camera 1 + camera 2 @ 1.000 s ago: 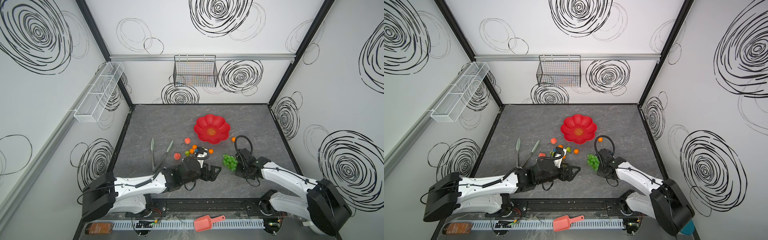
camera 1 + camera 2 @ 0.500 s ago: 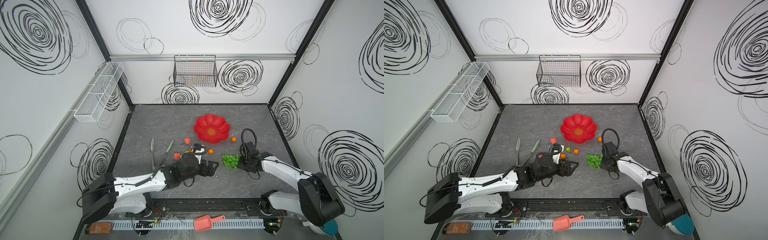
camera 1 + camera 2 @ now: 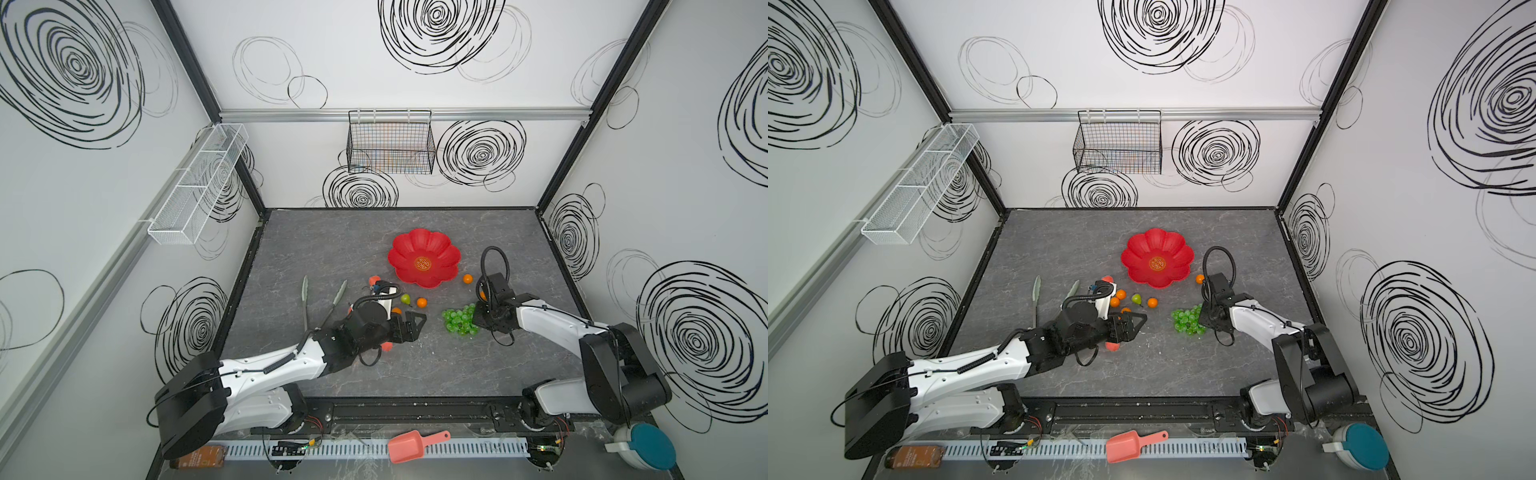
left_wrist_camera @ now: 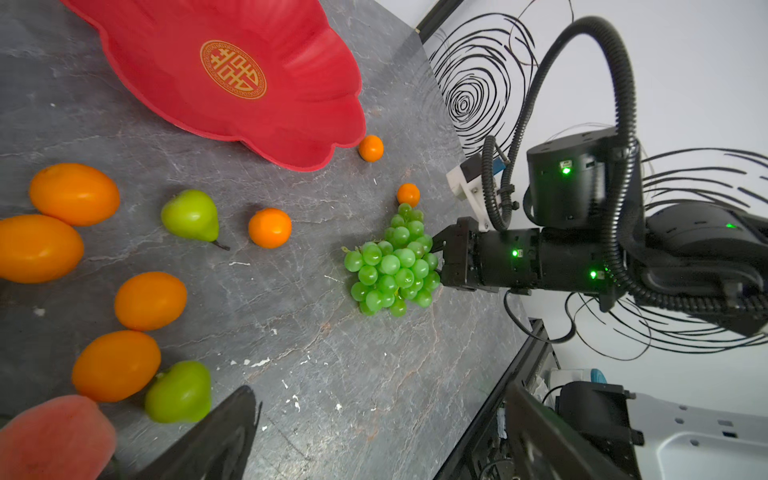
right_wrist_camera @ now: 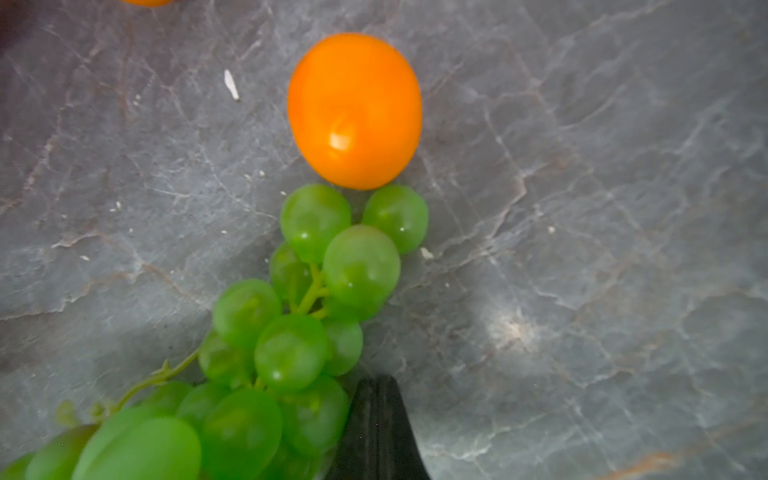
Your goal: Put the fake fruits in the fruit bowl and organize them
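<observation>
One grey table (image 3: pixel 332 249) is seen carrying everything. The red fruit bowl (image 3: pixel 407 253) is set toward the back, with every fruit outside it. The left gripper (image 3: pixel 413 328) is held wide open with nothing in it, just beside a peach (image 3: pixel 387 347). The right gripper (image 3: pixel 478 319) is closed against the grapes (image 3: pixel 459 321), which lie on the table; a grip on them cannot be confirmed. Oranges (image 3: pixel 422 302) and a pear (image 3: pixel 405 298) are scattered between.

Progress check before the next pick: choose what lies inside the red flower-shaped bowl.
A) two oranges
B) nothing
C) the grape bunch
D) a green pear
B: the fruit bowl shows only bare red and its gold mark; the grapes, a pear and the oranges lie outside it on the table.
</observation>
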You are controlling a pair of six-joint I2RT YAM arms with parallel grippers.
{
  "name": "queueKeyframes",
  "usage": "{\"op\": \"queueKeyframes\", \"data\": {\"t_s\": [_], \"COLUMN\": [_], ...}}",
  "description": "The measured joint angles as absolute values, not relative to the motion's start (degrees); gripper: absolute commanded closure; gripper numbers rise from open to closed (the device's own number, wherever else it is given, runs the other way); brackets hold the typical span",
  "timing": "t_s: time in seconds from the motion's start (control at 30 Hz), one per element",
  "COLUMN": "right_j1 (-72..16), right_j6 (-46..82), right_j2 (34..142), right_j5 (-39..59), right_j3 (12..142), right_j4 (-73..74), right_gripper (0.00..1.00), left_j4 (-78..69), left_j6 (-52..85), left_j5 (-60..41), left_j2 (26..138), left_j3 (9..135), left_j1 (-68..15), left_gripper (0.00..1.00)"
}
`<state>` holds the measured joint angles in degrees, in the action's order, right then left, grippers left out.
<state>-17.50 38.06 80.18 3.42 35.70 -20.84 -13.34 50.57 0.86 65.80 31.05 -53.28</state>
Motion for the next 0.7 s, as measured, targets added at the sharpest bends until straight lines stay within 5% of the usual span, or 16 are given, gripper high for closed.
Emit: {"op": "queueKeyframes", "data": {"t_s": [0.7], "right_j1": [-20.91], "right_j6": [35.94], "right_j2": [90.61], "right_j5": [3.14], "right_j3": [44.18], "right_j4": [-15.97], "right_gripper": [0.89], "left_j4": [-11.42], "left_j6": [54.24], "left_j5": [-1.13], "left_j2": [57.12], "left_j3": [25.19], "left_j1": [-44.36], "left_gripper": [0.04]}}
